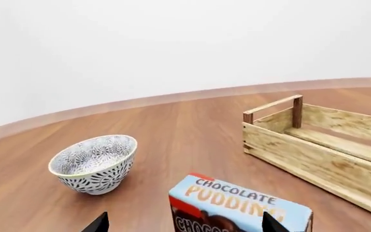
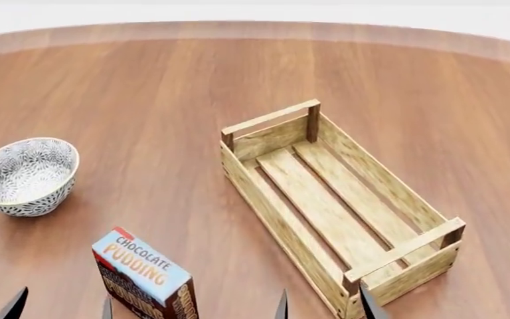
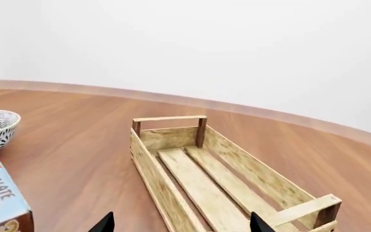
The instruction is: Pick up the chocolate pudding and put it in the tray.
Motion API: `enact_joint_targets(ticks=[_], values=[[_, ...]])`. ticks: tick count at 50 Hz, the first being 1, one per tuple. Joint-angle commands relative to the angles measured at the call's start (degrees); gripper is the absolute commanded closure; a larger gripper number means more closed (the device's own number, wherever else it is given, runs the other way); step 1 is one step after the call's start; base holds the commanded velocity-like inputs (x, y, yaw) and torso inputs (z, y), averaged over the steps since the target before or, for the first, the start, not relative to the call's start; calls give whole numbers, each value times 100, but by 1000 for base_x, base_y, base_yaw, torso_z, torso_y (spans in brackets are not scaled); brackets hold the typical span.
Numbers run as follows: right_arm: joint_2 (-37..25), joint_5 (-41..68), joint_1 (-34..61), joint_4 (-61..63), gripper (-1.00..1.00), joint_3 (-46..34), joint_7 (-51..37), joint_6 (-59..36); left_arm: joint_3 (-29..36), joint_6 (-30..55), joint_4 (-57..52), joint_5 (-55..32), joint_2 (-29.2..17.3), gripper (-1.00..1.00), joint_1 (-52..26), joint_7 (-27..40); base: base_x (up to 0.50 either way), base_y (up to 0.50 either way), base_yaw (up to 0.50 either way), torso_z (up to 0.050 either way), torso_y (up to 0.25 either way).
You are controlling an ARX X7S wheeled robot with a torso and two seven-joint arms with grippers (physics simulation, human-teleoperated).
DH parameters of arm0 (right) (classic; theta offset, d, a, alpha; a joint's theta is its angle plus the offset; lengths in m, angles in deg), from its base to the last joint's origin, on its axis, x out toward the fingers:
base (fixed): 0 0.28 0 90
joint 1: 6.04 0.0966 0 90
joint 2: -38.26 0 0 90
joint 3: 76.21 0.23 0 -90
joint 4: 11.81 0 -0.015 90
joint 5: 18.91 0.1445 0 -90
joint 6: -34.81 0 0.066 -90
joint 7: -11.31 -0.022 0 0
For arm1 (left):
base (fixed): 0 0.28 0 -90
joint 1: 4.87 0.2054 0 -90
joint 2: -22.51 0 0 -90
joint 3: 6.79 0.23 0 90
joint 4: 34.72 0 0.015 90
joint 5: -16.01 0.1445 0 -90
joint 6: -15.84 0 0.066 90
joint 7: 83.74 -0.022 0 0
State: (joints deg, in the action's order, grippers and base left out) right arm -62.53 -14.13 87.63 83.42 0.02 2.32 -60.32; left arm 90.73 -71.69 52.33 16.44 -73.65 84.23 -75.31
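Chocolate pudding [image 2: 144,276] stands on the table [image 2: 149,86] left of the tray [image 2: 388,183], untouched; both grippers' jaws spread wide.

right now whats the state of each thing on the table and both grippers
chocolate pudding: upright on the table, not gripped
tray: empty, resting on the table
bowl: upright, empty
left gripper: open, holding nothing
right gripper: open, holding nothing

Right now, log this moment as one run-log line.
stage: pre-grasp | light-blue-topped chocolate pudding carton: on table, untouched | light-wood slatted tray: empty | left gripper: open | right gripper: open
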Motion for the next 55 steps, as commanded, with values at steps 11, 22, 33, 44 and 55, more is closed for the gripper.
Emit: enact_joint_targets(ticks=[11, 22, 33, 44, 55], values=[[-48, 131, -6, -73, -100, 0, -49, 95, 137, 30, -119, -229, -82, -100, 41, 64, 374, 0, 0, 0, 0], [-40, 139, 41, -177, -100, -51, -83, 132, 188, 7, -85, -272, -137, -100, 36, 121, 375, 0, 0, 0, 0], [-97, 350, -65, 88, -100, -144, 63, -84, 214, 43, -170, -355, -184, -100, 50, 170, 94, 0, 0, 0, 1], [-342, 460, -422, 54, -100, -158, 284, 345, 228, -132, 0, -466, -216, -100, 65, 179, 0, 0, 0, 0, 0], [-542, 685, -906, 125, -100, -174, 578, 852, 243, -148, -46, -541, -267, -100, 84, 212, 0, 0, 0, 0, 0]])
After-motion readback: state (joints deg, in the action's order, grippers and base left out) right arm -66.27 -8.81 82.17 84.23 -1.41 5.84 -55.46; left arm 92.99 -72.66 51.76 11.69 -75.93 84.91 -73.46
